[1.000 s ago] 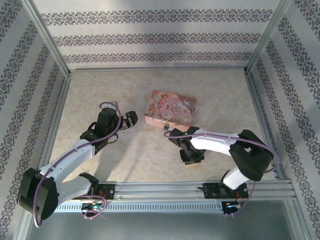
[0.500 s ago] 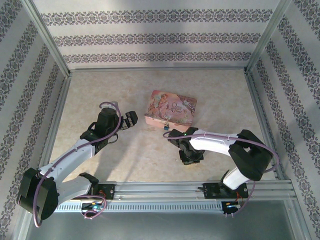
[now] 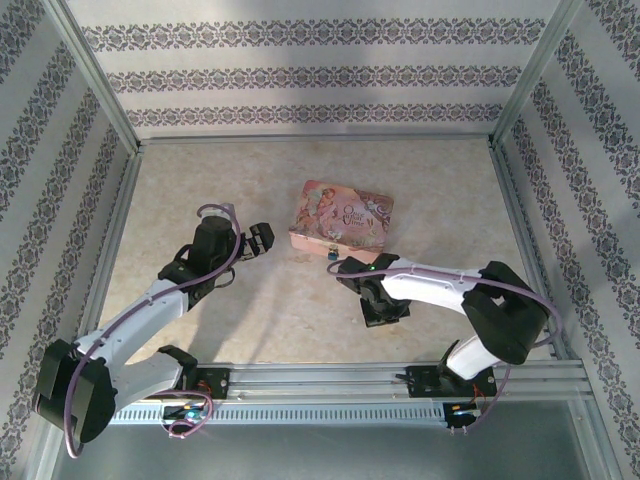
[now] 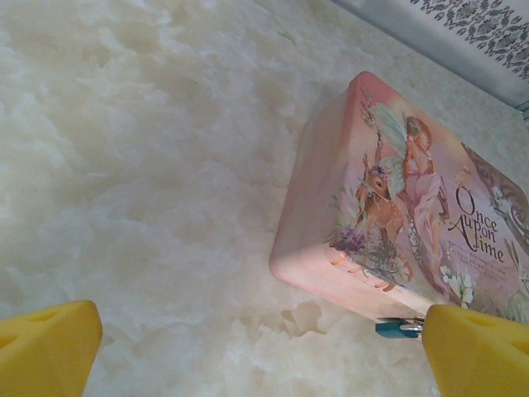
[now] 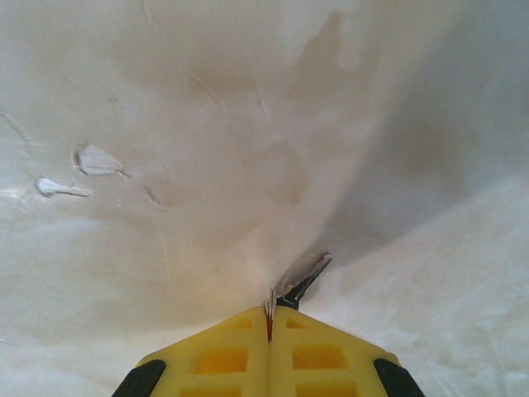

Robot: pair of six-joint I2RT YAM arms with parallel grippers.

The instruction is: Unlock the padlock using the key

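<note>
- Beige marbled table (image 3: 220, 180) is closed in by metal rails (image 3: 312, 139) at the far, left and right edges, and patterned walls (image 3: 300, 75) are seen behind them.
- Wide bare surface is left along the far side and the left side of the table, and also in the near strip between the two arms.
- A pink box (image 3: 341, 220) is laid flat a little right of the centre, well apart from every rail.
- The padlock (image 3: 330, 256) is found just against the near edge of the box. In the left wrist view it (image 4: 395, 328) is partly covered by one yellow finger.
- The left gripper (image 3: 258, 240) is held just left of the box, with its jaws spread fully wide and nothing gripped; bare table is seen between the fingers (image 4: 50, 347).
- The right gripper (image 5: 269, 321) is pressed closed low over the table, on the near side of the box and apart from it. The key (image 5: 302, 279) is pinched at the tips, with its thin end stuck out to the right.
</note>
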